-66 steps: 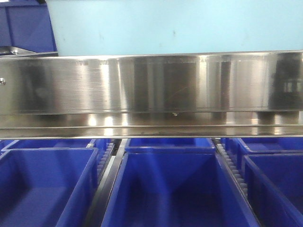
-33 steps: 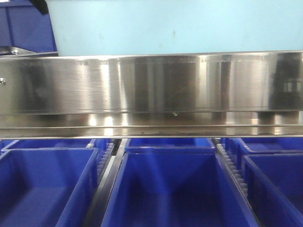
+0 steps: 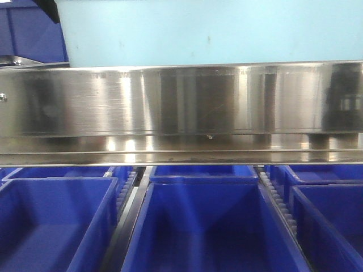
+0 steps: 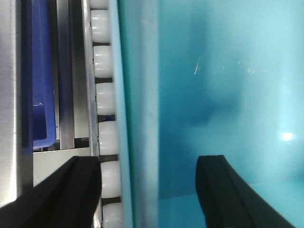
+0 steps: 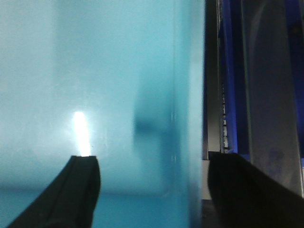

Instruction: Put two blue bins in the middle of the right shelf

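A light blue bin point(image 3: 210, 34) stands on the upper shelf level above a steel beam point(image 3: 181, 107). In the left wrist view my left gripper point(image 4: 148, 159) is open and straddles the bin's left wall point(image 4: 137, 95), one finger outside by the rollers and one inside the bin point(image 4: 213, 71). My right gripper point(image 5: 154, 157) is open in the same way across the bin's right wall point(image 5: 194, 95), with the bin's inside point(image 5: 95, 71) to its left. Neither gripper's fingers touch the walls. Dark blue bins point(image 3: 210, 226) sit on the level below.
White rollers point(image 4: 104, 99) run along the bin's left side. More dark blue bins stand at lower left point(image 3: 51, 221), lower right point(image 3: 329, 215) and upper left point(image 3: 28, 34). A dark arm part point(image 3: 50, 8) shows at the top left corner.
The dark arm part at the top left of the front view has come further down into the picture. The light blue bin and the lower bins have not moved.
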Robot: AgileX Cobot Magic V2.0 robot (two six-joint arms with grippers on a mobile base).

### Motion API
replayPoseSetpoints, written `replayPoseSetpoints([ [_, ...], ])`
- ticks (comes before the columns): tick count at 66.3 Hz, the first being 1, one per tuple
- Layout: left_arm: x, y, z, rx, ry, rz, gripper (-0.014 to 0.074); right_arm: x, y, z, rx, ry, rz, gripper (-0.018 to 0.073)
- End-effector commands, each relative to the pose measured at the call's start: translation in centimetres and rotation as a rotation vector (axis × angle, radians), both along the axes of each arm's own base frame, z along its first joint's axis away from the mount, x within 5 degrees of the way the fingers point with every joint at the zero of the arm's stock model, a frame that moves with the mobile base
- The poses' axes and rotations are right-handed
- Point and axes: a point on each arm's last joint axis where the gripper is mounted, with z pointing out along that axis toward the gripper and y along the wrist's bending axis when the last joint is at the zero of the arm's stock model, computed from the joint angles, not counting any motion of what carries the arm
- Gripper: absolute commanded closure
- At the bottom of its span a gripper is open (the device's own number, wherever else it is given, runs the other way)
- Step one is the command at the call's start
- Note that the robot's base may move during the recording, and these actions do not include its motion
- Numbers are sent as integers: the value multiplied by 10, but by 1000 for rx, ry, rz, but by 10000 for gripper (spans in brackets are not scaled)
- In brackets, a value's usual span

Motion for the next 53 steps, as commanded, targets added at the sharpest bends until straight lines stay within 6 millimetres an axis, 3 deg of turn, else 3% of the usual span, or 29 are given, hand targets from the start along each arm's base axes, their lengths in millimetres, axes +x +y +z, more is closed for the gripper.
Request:
replayPoseSetpoints([
  [1,-2,-3,1,-15,-2,-8,290,-1,-2,3,-9,-18,1,293],
  [8,-2,-4,1,-28,4,-9,414,-2,-1,3,12,-13,4,499],
  [11,-3,-5,1,-40,9,-11,505,-2,0,3,20,-11,5,625],
  [15,-3,-5,2,-43,10,-14,611,-2,0,3,22,-11,5,726],
  [20,-4,-7,2,-46,11,-20,710,-2,0,3,21,-11,7,724],
  [36,-4,-7,2,-42,9,-24,708,-2,0,3,17,-12,15,724],
  [53,-3,-7,19,-45,-57,-56,708,-5,0,9,0,-39,56,724],
])
